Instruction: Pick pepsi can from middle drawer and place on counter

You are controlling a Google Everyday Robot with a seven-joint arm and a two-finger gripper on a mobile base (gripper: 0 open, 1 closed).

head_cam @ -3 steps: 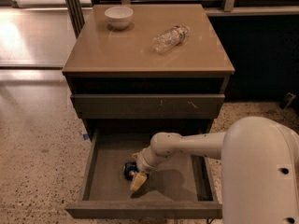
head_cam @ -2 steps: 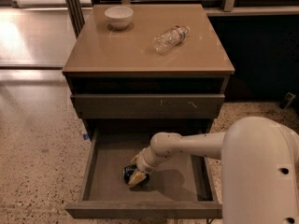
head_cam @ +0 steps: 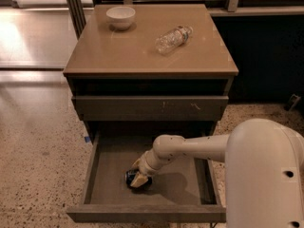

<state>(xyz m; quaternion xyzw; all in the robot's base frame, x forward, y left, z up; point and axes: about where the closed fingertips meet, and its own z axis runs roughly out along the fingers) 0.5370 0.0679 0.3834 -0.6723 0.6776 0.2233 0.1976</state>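
The pepsi can (head_cam: 129,176), dark blue, lies on the floor of the open middle drawer (head_cam: 114,158), near its front centre. My gripper (head_cam: 138,177) reaches down into the drawer from the right and sits right on the can's right side, covering part of it. The white arm (head_cam: 190,148) stretches across the drawer from the large white body at the lower right. The tan counter (head_cam: 123,51) tops the cabinet above.
A white bowl (head_cam: 120,17) stands at the counter's back left. A clear plastic water bottle (head_cam: 173,38) lies on the counter's right half. A shut drawer front (head_cam: 149,107) with pale scratches is above the open drawer. Speckled floor lies to the left.
My gripper has stayed in place and its jaws have closed most of the way at the can. The can has stayed in place in the drawer.
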